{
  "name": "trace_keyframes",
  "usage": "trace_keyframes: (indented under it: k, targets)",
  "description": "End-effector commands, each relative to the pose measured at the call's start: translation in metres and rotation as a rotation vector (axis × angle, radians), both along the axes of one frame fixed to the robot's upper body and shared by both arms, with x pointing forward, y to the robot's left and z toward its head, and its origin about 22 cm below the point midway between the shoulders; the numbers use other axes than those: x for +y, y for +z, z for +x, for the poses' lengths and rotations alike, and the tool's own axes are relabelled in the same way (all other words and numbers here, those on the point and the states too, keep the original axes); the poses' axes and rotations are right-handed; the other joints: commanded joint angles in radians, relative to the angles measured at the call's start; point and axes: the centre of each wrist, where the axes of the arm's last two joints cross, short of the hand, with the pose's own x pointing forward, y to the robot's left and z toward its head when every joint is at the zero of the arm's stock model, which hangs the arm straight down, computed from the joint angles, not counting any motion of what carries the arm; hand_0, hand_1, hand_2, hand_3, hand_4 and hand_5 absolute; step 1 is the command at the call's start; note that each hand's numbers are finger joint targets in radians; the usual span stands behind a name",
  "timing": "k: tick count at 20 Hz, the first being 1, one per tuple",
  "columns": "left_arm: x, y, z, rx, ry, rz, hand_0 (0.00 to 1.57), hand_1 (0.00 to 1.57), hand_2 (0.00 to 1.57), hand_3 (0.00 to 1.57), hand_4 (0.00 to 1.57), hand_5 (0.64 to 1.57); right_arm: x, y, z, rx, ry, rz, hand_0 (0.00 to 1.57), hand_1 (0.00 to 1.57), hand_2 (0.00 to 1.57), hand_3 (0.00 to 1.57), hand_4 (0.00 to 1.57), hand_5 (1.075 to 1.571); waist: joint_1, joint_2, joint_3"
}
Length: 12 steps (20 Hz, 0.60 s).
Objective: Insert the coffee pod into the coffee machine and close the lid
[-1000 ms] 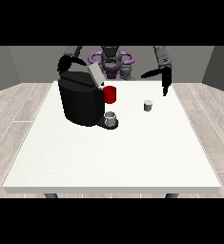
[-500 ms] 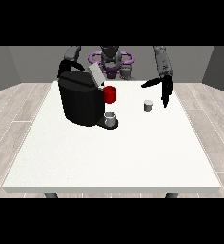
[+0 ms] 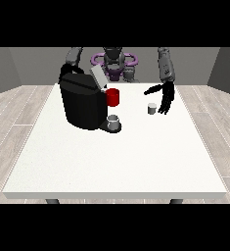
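Looking from the table's [image 3: 111,162] near edge, you saw the pod [image 3: 151,108] right of the machine [image 3: 84,100], fingers spread just beside it on the right-side hand [image 3: 165,97]; the other hand was partly hidden.

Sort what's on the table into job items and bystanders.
Job: coffee pod; coffee machine with its raised lid; hand at the view's right, open beside the pod.
Bystanders: grey cup under the spout; red part on the machine.

Black coffee machine [image 3: 83,105], red part [image 3: 113,97], grey coffee pod [image 3: 152,108], white table [image 3: 136,162]
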Motion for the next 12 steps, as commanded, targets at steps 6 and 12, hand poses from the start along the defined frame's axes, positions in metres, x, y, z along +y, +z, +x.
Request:
trace_keyframes:
  k: [6, 12]
  targets:
    - [0.022, 0.01, 0.009, 0.021, 0.011, 0.162, 0.63, 0.63, 0.76, 0.49, 0.0, 1.571, 0.016, 0.003, 0.005, -0.009, 0.028, -0.004, 0.0, 0.0, 0.0, 0.0, 0.43, 1.571, -0.024, 0.042, -0.0003]
    - [0.011, -0.014, 0.001, 0.037, -0.029, 0.299, 0.61, 0.61, 0.75, 0.48, 0.0, 1.571, -0.002, -0.001, 0.002, 0.002, 0.017, -0.014, 0.0, 0.0, 0.0, 0.0, 0.52, 1.571, -0.02, 0.01, 0.0001]
